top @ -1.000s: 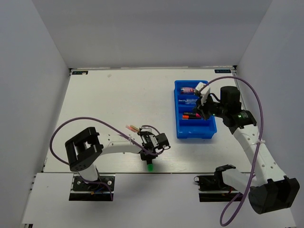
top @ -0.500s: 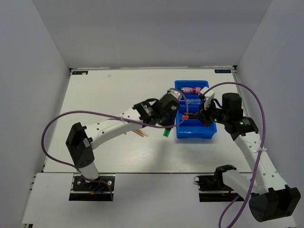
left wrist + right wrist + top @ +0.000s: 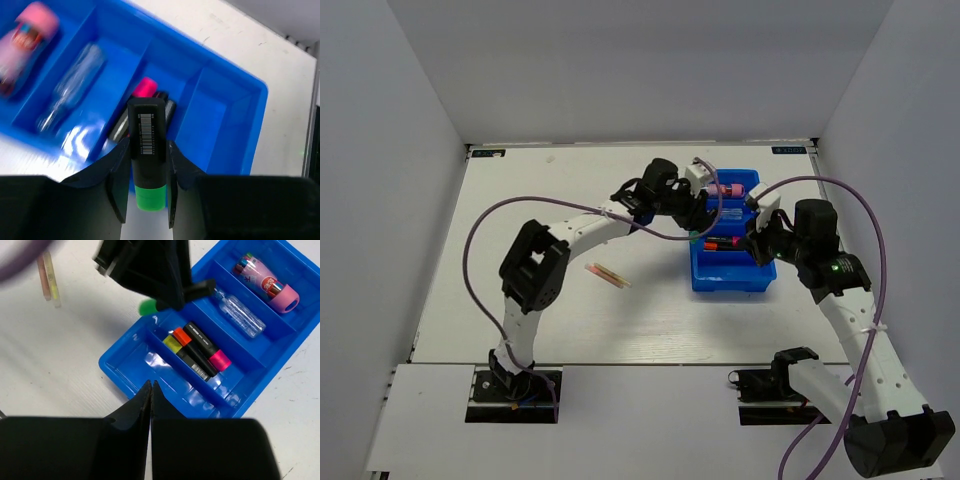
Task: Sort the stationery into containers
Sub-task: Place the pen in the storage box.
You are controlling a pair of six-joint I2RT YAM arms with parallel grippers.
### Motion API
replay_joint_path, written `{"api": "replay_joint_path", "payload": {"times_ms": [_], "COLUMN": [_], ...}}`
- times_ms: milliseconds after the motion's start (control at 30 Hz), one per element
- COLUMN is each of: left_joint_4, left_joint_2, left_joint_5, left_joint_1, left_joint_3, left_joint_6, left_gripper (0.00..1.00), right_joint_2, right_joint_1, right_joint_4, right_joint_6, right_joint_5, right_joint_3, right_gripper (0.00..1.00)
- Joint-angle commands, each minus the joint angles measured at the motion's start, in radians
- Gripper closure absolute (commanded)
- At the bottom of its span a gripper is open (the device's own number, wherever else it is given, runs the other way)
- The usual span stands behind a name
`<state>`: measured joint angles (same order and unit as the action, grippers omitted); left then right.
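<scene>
My left gripper (image 3: 692, 214) is shut on a black highlighter with a green cap (image 3: 146, 142) and holds it over the left edge of the blue bin (image 3: 730, 279), above the third compartment. That compartment holds highlighters with pink (image 3: 220, 360), orange (image 3: 181, 335) and yellow (image 3: 171, 344) caps. The pink tube (image 3: 267, 282) lies in the far compartment and the clear pen (image 3: 240, 315) in the second. The nearest compartment (image 3: 165, 375) shows nothing in it. My right gripper (image 3: 150, 386) is shut and empty, above the bin's near right side (image 3: 760, 237).
Two thin tan sticks (image 3: 607, 275) lie on the white table left of the bin; they also show in the right wrist view (image 3: 47, 277). The left arm (image 3: 590, 225) stretches across the table's middle. White walls close in the table on three sides.
My left arm has carried the green-capped highlighter from the near middle of the table to over the bin. My right gripper has shifted slightly over the bin's right side.
</scene>
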<state>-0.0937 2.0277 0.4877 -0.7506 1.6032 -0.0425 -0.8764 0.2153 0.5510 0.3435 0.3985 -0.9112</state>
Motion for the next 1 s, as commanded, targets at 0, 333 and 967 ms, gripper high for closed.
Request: {"api": "replay_joint_path", "payload": {"times_ms": [0, 333, 967], "left_joint_4": [0.267, 0.344, 0.358], "left_joint_2": [0.023, 0.198, 0.244], "left_joint_5": [0.179, 0.172, 0.127], "left_joint_1": [-0.009, -0.013, -0.02], "left_joint_3": [0.099, 0.215, 0.169], "left_joint_6": [0.0, -0.082, -0.103], "left_gripper": [1.0, 1.0, 0.8], "right_joint_2": [0.014, 0.004, 0.007], "right_joint_1": [-0.002, 0.002, -0.005], "right_joint_4": [-0.013, -0.019, -0.003], "right_joint_6": [0.006, 0.025, 0.042], "right_joint_5": [-0.012, 0.006, 0.037], "right_joint_3": [0.014, 0.032, 0.032], "right_gripper": [1.0, 1.0, 0.77]}}
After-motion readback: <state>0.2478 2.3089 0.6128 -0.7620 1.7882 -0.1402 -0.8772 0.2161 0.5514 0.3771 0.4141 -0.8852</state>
